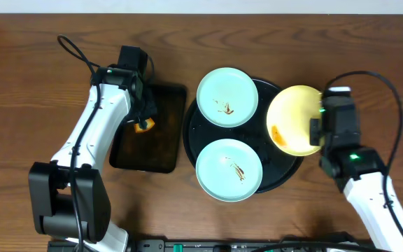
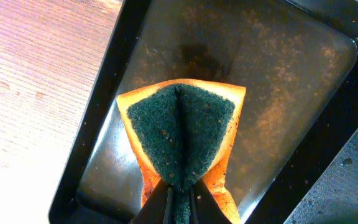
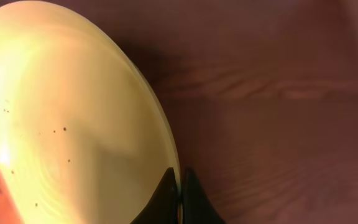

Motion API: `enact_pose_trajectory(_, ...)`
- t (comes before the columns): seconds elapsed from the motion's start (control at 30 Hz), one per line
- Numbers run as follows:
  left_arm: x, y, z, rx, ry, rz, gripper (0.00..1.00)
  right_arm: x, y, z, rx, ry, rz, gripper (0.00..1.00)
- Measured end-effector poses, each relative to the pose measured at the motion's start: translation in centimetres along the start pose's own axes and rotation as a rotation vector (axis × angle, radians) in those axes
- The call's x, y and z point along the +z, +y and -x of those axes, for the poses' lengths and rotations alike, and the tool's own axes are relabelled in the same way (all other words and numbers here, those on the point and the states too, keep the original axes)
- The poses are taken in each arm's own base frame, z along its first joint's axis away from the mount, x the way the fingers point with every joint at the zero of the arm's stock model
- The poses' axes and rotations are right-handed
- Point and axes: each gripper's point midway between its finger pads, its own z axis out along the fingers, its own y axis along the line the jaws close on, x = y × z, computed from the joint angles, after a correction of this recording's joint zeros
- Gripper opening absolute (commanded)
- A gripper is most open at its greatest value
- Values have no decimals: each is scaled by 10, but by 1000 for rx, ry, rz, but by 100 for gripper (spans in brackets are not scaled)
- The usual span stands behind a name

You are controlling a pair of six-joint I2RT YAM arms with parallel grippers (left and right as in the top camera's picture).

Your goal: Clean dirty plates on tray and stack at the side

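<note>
At the right edge of the round black tray [image 1: 280, 175], the right pincer [image 3: 180, 182] is clamped thin on the rim of the yellow plate [image 1: 292, 117]. The plate sits partly over the tray and partly out past its rim, above the wooden table [image 1: 19, 84]. From the wrist view it looks tipped up, though I can't tell whether its far side rests on the tray.

Just left of the tray, the left pincer [image 2: 180, 191] pinches a sponge [image 2: 182, 134] so hard that it folds. The sponge has a coarse dark-green scouring face and soft orange foam behind, and it hangs above a dull, speckled rectangular tray [image 2: 278, 81].

To my eye this is the first cleaning: plate presented, sponge fetched, no wiping yet. The next move calls for carrying the plate while the sponge stays where it is, then pressing the green face onto the orange-brown smear on the plate's tray-ward side. The other arm must hold the plate firm, since it is smooth, glossy and shallow and could slip from an edge grip.

Two mint plates [image 1: 227, 96] lie flat on the tray, one toward its back and one toward its front. Each has a small brown streak.
</note>
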Motion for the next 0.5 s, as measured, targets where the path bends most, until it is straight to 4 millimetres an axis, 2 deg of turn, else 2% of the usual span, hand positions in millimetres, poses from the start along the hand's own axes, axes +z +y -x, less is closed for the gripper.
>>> enact_pose_trajectory(0.1, 0, 0, 0, 0, 0, -1, 8, -12, 7, 10, -71, -56, -73, 1)
enact_pose_trajectory(0.33, 0, 0, 0, 0, -1, -1, 8, -49, 24, 49, -203, -259, -232, 1)
enact_pose_trajectory(0.5, 0, 0, 0, 0, -1, -1, 8, -61, 34, 62, -279, -314, -303, 1)
